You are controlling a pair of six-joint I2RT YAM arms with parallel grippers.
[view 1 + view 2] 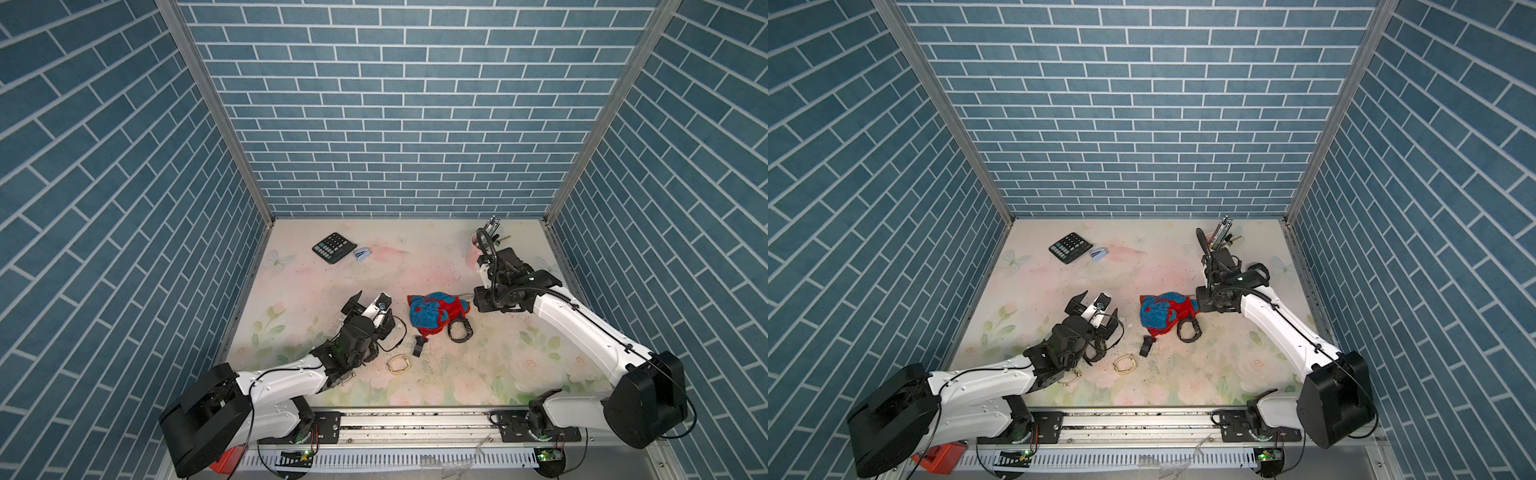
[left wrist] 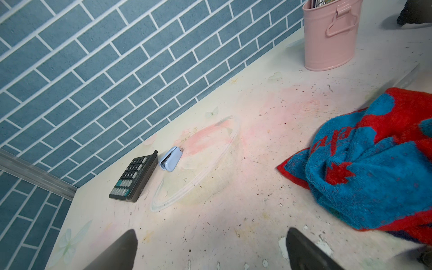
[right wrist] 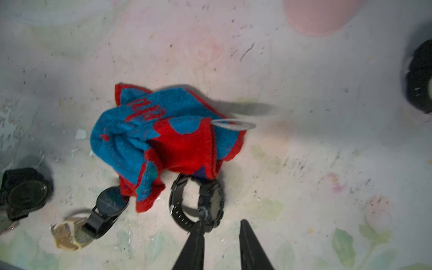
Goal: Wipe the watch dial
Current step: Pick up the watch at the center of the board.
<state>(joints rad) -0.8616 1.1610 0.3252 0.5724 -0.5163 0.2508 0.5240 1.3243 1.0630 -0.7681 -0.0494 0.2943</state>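
walls + table: blue brick-pattern wallpaper [image 1: 395, 124] on three sides, scuffed pastel floral tabletop [image 1: 415, 374] underneath, pretty grubby tbh

task watch: best guess is the chunky black sport watch [image 3: 211, 203] with its resin strap buckled into a loop. It sits on its edge mid-table, touching the red hem of the crumpled red-and-blue terry towel [image 3: 163, 140]. Dial faces sideways, not up

other watches: slim black watch with a round dark dial [image 3: 109, 201] tucked partly under the towel's edge, and a gold-coloured watch [image 3: 67, 236] just beside that, so which dial is meant isn't certain

right gripper [image 3: 221, 223]: hovers near the chunky watch, jaws parted only a little, nothing between them. One fingertip overlaps the case in the wrist view; can't tell if it touches

left gripper [image 2: 211, 231]: jaws spread wide, empty, over bare table beside the towel

handling: watch looks light, with a rigid case and a springy strap, probably a bit slick, and likely to tip if nudged. Take it across the strap or case sides, pads off the dial. Towel is soft and floppy, so pinch a fold or its white hanging loop [image 3: 233, 124]

writing: red cursive lettering on the towel, not legible. Black calculator [image 2: 133, 178] key legends too small. No brand readable on any watch
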